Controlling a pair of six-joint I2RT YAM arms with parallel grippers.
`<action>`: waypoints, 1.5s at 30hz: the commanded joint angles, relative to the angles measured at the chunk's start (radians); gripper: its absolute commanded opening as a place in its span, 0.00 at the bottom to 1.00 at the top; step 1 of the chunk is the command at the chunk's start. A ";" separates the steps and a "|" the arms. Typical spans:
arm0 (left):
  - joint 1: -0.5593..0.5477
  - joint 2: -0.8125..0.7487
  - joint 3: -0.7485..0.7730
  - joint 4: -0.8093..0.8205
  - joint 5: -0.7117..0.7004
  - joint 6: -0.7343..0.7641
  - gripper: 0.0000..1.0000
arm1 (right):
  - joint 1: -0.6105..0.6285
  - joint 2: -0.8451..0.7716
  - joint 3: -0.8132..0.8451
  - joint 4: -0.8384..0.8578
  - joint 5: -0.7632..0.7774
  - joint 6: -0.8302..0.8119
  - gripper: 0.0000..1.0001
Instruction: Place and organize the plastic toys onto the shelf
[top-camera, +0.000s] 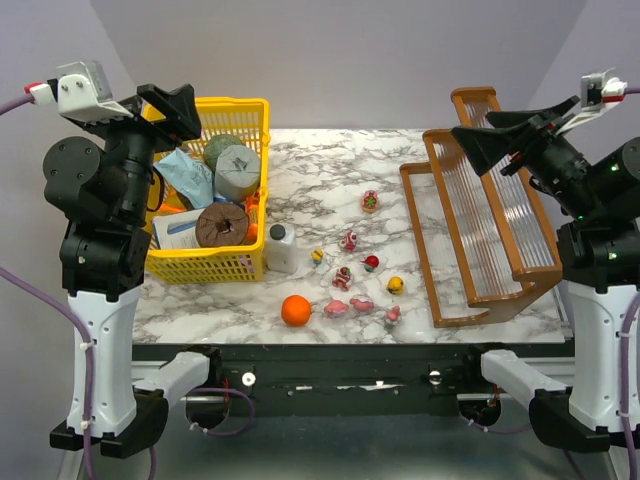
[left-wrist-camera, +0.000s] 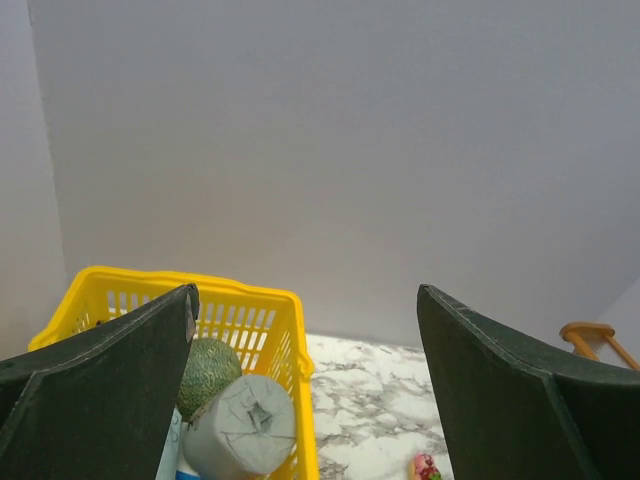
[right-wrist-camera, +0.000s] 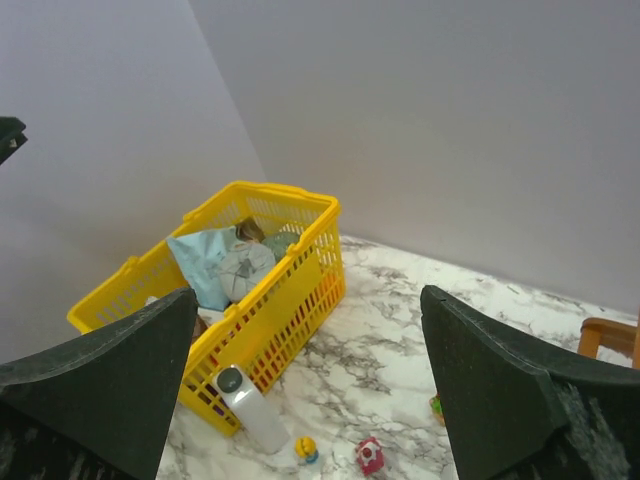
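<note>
Several tiny plastic toys lie loose on the marble table between the white bottle and the shelf; most are pink and red, two yellow. A few show in the right wrist view, one in the left wrist view. The brown wooden stepped shelf stands at the right with no toys on it. My left gripper is raised over the yellow basket, open and empty. My right gripper is raised over the shelf, open and empty.
A yellow basket with rolls, a green ball and packets stands at the left. A white bottle with a dark cap stands beside it. An orange ball lies near the front edge.
</note>
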 joint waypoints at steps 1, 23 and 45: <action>0.004 0.004 -0.056 -0.003 0.073 -0.005 0.99 | 0.025 -0.007 -0.117 -0.001 -0.073 -0.068 1.00; 0.006 0.293 -0.022 -0.453 0.062 -0.147 0.99 | 0.728 0.312 -0.347 -0.078 0.532 -0.339 0.95; 0.006 0.032 -0.314 -0.080 0.096 -0.085 0.99 | 0.801 0.539 -0.574 -0.090 0.557 -0.389 0.69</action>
